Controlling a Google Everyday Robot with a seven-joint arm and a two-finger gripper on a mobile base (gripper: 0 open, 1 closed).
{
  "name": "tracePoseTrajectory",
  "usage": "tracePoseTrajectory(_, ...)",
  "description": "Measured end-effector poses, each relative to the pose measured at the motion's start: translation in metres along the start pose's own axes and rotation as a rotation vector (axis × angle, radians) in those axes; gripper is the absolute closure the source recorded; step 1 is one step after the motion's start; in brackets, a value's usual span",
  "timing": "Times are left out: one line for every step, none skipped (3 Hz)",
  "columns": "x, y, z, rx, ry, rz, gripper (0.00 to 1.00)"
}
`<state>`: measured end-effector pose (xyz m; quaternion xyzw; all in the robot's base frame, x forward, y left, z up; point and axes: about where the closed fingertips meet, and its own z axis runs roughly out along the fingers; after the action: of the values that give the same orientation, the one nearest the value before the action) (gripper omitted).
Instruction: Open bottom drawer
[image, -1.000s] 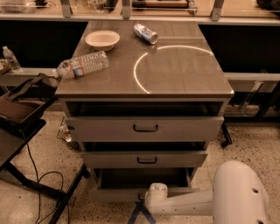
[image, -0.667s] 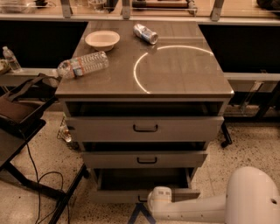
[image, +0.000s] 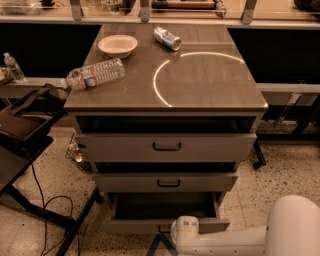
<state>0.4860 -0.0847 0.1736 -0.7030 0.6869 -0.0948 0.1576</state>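
Observation:
The grey cabinet (image: 165, 107) has three drawers, all standing partly out. The bottom drawer (image: 130, 225) is pulled out furthest, and its plain grey inside (image: 165, 205) shows. Its small black handle (image: 161, 229) sits at the front's middle, partly covered by my arm. My white arm (image: 240, 240) comes in from the lower right. The gripper (image: 169, 231) is right at that handle, at the bottom edge of the camera view. The arm's wrist hides how it meets the handle.
On the cabinet top lie a plastic water bottle (image: 95, 73), a white bowl (image: 117, 45) and a tipped can (image: 167, 38). A black bag on a stand (image: 25, 122) and floor cables (image: 45, 215) are to the left. A caster (image: 259, 163) stands at the right.
The bottom drawer has slid further out toward the camera. My arm has drawn back with it, toward the bottom edge of the view.

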Motion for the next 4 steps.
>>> tracePoseTrajectory(-0.0009,0.0,0.0,0.0,0.0,0.0,1.0)
tracePoseTrajectory(-0.0009,0.0,0.0,0.0,0.0,0.0,1.0)
tracePoseTrajectory(-0.0009,0.0,-0.0001,0.0,0.0,0.0,1.0)
tracePoseTrajectory(-0.0009,0.0,-0.0001,0.0,0.0,0.0,1.0)
